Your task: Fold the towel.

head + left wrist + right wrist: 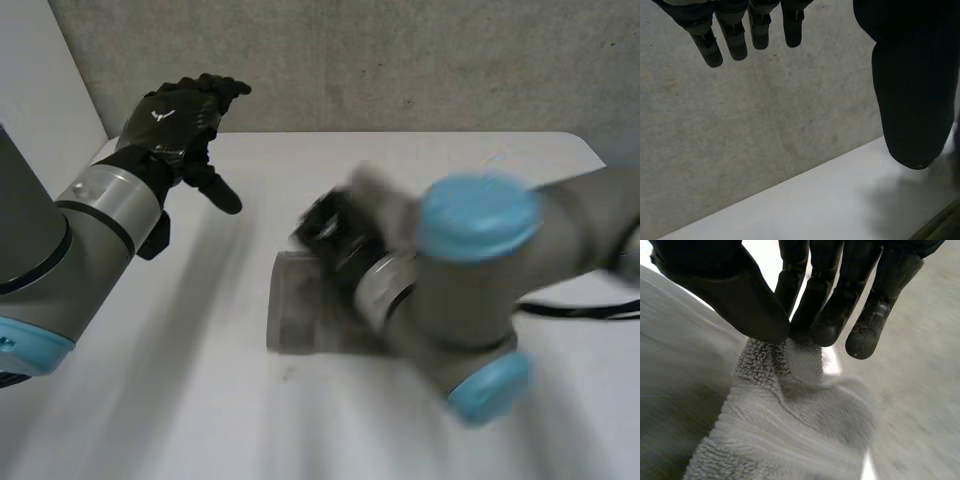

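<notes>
Towel (295,312) on white table (450,165), grey wall (400,60) behind

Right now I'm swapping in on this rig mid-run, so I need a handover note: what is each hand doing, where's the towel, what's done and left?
Left hand: open, raised off the table, holding nothing.
Right hand: thumb and fingers pinch a raised bit of the towel.
Towel: grey, mid-table, partly under the right arm.
Done: towel gripped.
Left: complete the fold; folds so far can't be judged.
</notes>
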You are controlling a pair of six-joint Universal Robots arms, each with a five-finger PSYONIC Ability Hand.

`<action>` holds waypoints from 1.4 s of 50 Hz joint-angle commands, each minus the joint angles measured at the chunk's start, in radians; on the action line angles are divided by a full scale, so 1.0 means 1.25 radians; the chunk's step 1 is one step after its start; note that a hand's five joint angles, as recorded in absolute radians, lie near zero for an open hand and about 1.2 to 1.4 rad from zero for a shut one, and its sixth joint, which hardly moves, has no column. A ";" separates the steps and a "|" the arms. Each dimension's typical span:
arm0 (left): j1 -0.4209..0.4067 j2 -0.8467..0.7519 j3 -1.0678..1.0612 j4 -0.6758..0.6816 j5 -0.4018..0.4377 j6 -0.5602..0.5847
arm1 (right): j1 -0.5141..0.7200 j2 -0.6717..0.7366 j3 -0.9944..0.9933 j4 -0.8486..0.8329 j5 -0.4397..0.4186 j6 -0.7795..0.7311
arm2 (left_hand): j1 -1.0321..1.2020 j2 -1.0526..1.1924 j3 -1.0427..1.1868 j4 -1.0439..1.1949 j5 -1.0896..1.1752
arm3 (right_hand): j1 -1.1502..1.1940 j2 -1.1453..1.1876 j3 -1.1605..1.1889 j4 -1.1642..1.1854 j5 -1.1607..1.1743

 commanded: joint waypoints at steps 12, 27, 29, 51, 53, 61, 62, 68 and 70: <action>-0.027 -0.026 0.002 0.000 0.001 -0.033 | 0.072 0.003 0.052 0.000 0.018 0.050 | -0.001 0.007 0.007 0.007 -0.024 | -0.678 -0.686 -0.687 -0.689 -0.684; -0.027 -0.028 -0.003 0.000 0.001 -0.034 | -0.284 -0.196 0.384 0.000 0.004 0.241 | -0.001 0.007 0.007 0.007 -0.024 | -0.926 -0.934 -0.935 -0.937 -0.932; -0.027 -0.030 -0.003 0.000 0.003 -0.034 | -0.320 -0.196 0.412 -0.004 -0.003 0.233 | -0.001 0.007 0.007 0.007 -0.024 | -0.926 -0.934 -0.935 -0.937 -0.932; -0.027 -0.027 -0.003 0.000 0.001 -0.036 | -0.101 -0.123 0.234 -0.134 -0.047 0.041 | -0.001 0.007 0.007 0.007 -0.024 | 0.051 0.043 0.042 0.041 0.046; -0.026 -0.026 -0.002 0.000 0.001 -0.036 | -0.051 -0.086 0.193 -0.125 -0.049 0.021 | -0.001 0.007 0.007 0.007 -0.024 | 0.051 0.043 0.042 0.041 0.046; -0.022 -0.021 0.001 0.000 0.001 -0.037 | 0.086 0.069 0.095 -0.058 -0.045 -0.114 | -0.001 0.007 0.007 0.007 -0.024 | 0.051 0.043 0.042 0.041 0.046; -0.022 -0.021 0.001 0.000 0.001 -0.037 | 0.088 0.074 0.091 -0.038 -0.043 -0.115 | -0.001 0.007 0.007 0.007 -0.024 | 0.051 0.043 0.042 0.041 0.046; -0.027 -0.023 0.002 0.000 0.000 -0.041 | 0.073 -0.040 0.129 -0.072 -0.040 0.105 | -0.001 0.007 0.007 0.007 -0.024 | -0.926 -0.934 -0.935 -0.937 -0.932; -0.027 -0.026 0.003 -0.001 0.000 -0.042 | 0.039 -0.086 0.151 -0.090 -0.041 0.202 | -0.001 0.007 0.007 0.007 -0.024 | -0.926 -0.934 -0.935 -0.937 -0.932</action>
